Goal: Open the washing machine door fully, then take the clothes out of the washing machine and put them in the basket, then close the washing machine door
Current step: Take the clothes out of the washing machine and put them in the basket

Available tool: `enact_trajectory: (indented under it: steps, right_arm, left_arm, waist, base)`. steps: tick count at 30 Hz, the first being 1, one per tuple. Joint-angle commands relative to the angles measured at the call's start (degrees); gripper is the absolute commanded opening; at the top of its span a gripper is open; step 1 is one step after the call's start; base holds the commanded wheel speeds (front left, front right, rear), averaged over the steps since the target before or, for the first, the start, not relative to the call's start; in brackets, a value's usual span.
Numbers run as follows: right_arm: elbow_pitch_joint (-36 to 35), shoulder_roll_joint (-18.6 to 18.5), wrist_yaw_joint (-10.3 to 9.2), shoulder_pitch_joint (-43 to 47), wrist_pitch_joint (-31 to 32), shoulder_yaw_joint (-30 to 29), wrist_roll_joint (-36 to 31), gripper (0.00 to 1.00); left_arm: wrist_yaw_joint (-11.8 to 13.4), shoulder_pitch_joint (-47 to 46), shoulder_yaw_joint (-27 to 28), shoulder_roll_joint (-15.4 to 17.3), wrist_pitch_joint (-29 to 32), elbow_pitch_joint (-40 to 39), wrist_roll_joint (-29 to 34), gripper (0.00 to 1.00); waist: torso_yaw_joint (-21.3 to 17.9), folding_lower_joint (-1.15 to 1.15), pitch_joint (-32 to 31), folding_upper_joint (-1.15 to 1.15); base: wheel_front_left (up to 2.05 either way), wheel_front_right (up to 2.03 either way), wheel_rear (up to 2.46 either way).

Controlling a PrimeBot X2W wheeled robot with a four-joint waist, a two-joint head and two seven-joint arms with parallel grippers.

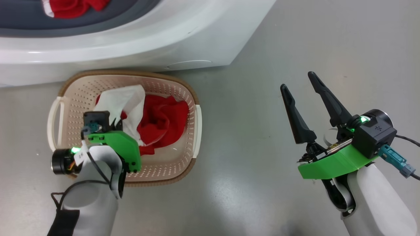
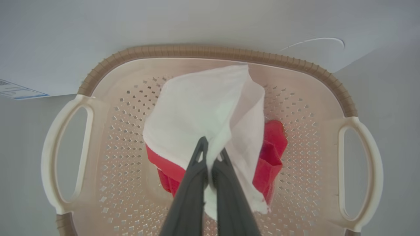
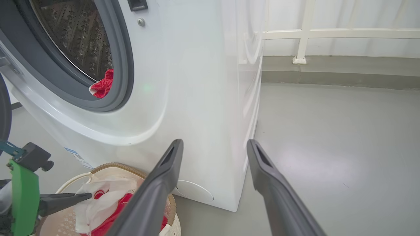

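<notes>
Left gripper: you've got the clothes pinched above the basket.
Right gripper: spread, empty.
Basket: long axis runs along your washer front.

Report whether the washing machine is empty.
Not empty: a red garment lies in the washing machine opening, on the grey ring. Whether more lies deeper, cannot tell.

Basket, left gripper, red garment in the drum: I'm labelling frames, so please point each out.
basket (image 2: 210, 51), left wrist view, on its brown rim.
left gripper (image 2: 213, 147), left wrist view, midway between fingertips shut on white cloth (image 2: 197, 105).
red garment (image 3: 102, 87), right wrist view, on its visible red fold.
</notes>
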Motion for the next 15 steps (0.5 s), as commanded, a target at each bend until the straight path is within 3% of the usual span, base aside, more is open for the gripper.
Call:
enact_trajectory:
  steps: [1, 10, 11, 13, 14, 15]
  right_arm:
    - [-1.3, 0.4, 0.28, -0.2, -0.4, 1.1, 0.6, 1.00]
    - [-1.1, 1.2, 0.28, -0.8, -0.4, 2.3, 0.8, 1.00]
    - [-1.1, 1.2, 0.28, -0.9, -0.4, 2.4, 0.8, 1.00]
    - [-0.9, 1.2, 0.28, -1.0, -0.4, 2.7, 0.8, 1.00]
    - [-0.8, 1.2, 0.28, -1.0, -0.4, 2.7, 0.8, 1.00]
    - [-0.8, 1.2, 0.28, -1.0, -0.4, 2.7, 0.8, 1.00]
  left_arm:
    - [-0.8, -1.0, 0.8, 0.9, -0.3, 2.4, -0.6, 0.00]
    - [-2.1, -4.1, -0.1, 0.6, -1.3, 10.6, -2.9, 0.00]
    - [-2.2, -4.3, -0.2, 0.6, -1.4, 11.0, -3.1, 0.06]
    - [-2.4, -4.5, -0.8, 0.6, -1.5, 11.4, -3.4, 0.44]
    - [-2.4, -4.7, -1.1, 0.6, -1.6, 11.5, -3.7, 0.77]
    - [-2.4, -4.7, -1.1, 0.6, -1.6, 11.5, -3.7, 0.77]
  waist:
    - [-0.7, 0.00, 0.5, 0.00]
    - [-1.6, 0.00, 1.4, 0.00]
    - [-1.6, 0.00, 1.4, 0.00]
    - [-1.7, 0.00, 1.3, 0.00]
    - [-1.6, 0.00, 1.2, 0.00]
    - [-1.6, 0.00, 1.2, 0.00]
  base:
    - [0.00, 0.00, 0.00]
    - [0.00, 0.00, 0.00]
    - [0.00, 0.00, 0.00]
    - [0.00, 0.00, 0.00]
    - [0.00, 0.00, 0.00]
    - [0.00, 0.00, 0.00]
